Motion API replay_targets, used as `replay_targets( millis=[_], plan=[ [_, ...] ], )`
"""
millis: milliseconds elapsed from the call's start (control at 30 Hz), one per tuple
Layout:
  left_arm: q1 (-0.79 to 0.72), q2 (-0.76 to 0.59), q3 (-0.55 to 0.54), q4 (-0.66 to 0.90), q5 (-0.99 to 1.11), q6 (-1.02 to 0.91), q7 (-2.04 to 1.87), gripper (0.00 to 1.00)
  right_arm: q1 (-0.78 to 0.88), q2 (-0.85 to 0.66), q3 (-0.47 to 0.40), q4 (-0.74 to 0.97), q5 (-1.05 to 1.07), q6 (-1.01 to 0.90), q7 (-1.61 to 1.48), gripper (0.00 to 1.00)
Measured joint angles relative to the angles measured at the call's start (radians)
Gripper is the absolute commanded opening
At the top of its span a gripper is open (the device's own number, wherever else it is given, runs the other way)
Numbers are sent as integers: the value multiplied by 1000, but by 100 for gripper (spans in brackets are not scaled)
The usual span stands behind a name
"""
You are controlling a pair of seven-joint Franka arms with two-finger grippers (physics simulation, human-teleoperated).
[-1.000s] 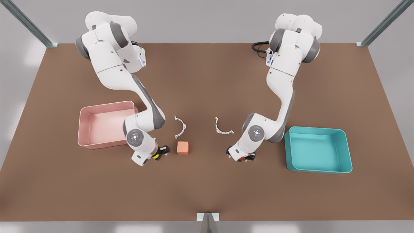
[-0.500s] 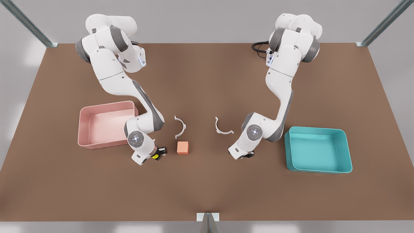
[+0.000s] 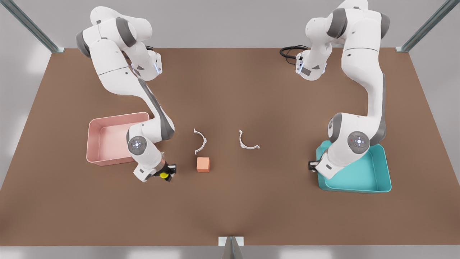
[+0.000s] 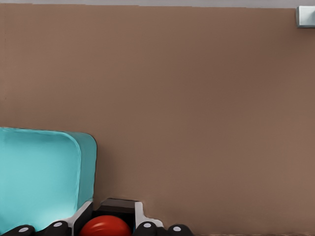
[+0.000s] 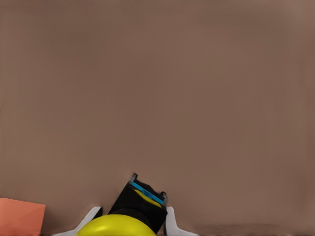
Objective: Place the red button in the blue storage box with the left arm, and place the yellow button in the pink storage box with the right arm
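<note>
At the front view's right, the red button [image 4: 105, 226] sits clamped in the left gripper [image 3: 313, 166] beside the blue storage box [image 3: 373, 180]; the wrist view reveals the cap. Opposite, the right gripper [image 3: 166, 175] pinches the yellow button [image 3: 164, 175] between the pink storage box [image 3: 94, 144] and an orange cube [image 3: 203, 164].

My left gripper [image 3: 312, 166] hung well above the table with its fingers [image 4: 144, 225] clamped on their load, forearm bent steeply down. My right gripper [image 3: 166, 175] gripped likewise, wrist tilted outward.
</note>
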Motion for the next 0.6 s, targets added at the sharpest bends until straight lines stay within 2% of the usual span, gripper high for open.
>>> replay_targets(
  millis=[133, 233, 267, 300, 333, 400, 433, 467, 533, 600],
  plan=[
    [119, -17, 1, -42, -18, -44, 121, 44, -180, -296, 97, -328, -1, -10, -10, 54],
    [180, 10, 1, -43, -22, -51, 216, 45, -256, -499, 119, -549, 0, -11, -24, 55],
    [197, 28, 1, -44, -23, -46, 247, 48, -281, -556, 121, -613, 1, -11, -31, 55],
    [206, 41, 2, -44, -25, -42, 276, 77, -303, -603, 119, -672, 2, -9, -38, 55],
    [210, 53, 2, -44, -30, -39, 306, 100, -328, -637, 121, -723, 4, -4, -44, 55],
    [210, 64, 2, -45, -40, -37, 363, 100, -352, -662, 120, -786, 19, 6, -57, 58],
    [209, 66, 2, -45, -44, -37, 389, 100, -348, -664, 119, -804, 26, 11, -63, 65],
    [208, 66, 2, -44, -45, -37, 413, 100, -338, -665, 119, -814, 30, 15, -68, 80],
    [202, 47, -2, -30, -43, -36, 453, 100, -316, -660, 120, -820, 36, 21, -77, 82],
    [175, 3, -4, -12, -39, -39, 476, 100, -306, -653, 120, -800, 39, 24, -85, 95]
  ],
)
